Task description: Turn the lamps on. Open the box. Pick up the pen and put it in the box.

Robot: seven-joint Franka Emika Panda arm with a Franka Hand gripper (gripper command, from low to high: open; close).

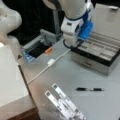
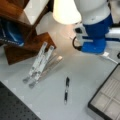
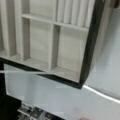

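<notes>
Grey tabletop [image 1: 75, 72], matt, bearing all items listed, left to right in a front view.

White block [image 1: 10, 82]: at far left edge, clear of the work.
White cable [image 1: 47, 65]: ran diagonally from the left toward the box corner; a snag hazard for any low pass.
Two flat white strips [image 1: 65, 103]: lay side by side near the bottom, well apart from the pen.
Pen [image 1: 90, 89]: lay flat on bare table in front of the box, untouched; in a front view [image 2: 66, 90] likewise alone.
Gripper [image 1: 72, 45]: hung over the box's left front corner, holding nothing visible; fingers' spread cannot be told.
Box [image 1: 95, 62]: lid raised, grey compartments exposed [image 3: 60, 42].

Judgement: a pen this thin would want a grasp across its middle, jaws square to its length.
</notes>
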